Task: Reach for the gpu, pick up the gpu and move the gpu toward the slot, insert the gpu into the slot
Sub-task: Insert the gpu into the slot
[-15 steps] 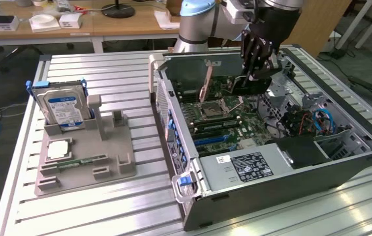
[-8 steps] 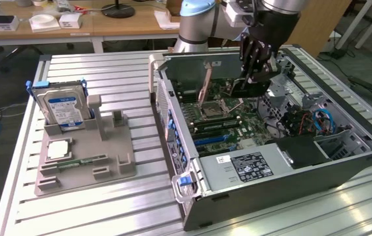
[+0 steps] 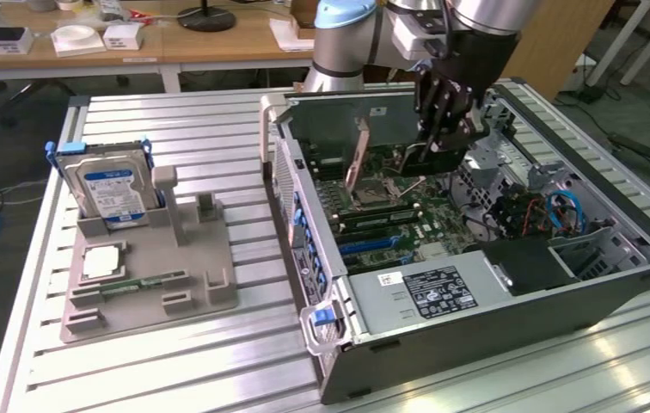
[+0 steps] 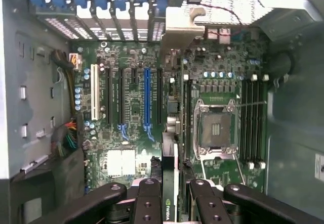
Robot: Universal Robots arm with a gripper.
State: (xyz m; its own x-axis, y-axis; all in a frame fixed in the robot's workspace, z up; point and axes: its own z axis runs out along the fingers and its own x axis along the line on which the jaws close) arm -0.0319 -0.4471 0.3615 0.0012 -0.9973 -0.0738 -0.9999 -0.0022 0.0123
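The arm comes down from the upper centre of the exterior view into the open computer case (image 3: 509,318), which lies on its side on the slatted metal table (image 3: 187,361). The gripper (image 3: 440,142) has its fingers (image 4: 148,196) pinched narrow on the gpu (image 4: 168,163). The card hangs on edge between them, over the far end of the case.

From the wrist you look straight down its thin green edge to the motherboard (image 4: 126,128). The card sits over the strip between the row of expansion slots and the open CPU socket (image 4: 216,128), with its silver bracket toward the case's back wall. It is not in the long blue slot (image 4: 147,95); that one stands apart from the card. Bundled cables (image 4: 68,138) lie in the bay beside the board.

Toward the exterior view's left, well apart from the case, a grey holder (image 3: 147,301) sits on the table. A blue-labelled hard drive (image 3: 107,185) stands upright in its back pocket. A pale square chip (image 3: 101,261) lies flat in a recess, and a narrow memory stick (image 3: 147,281) lies in a groove near the front.
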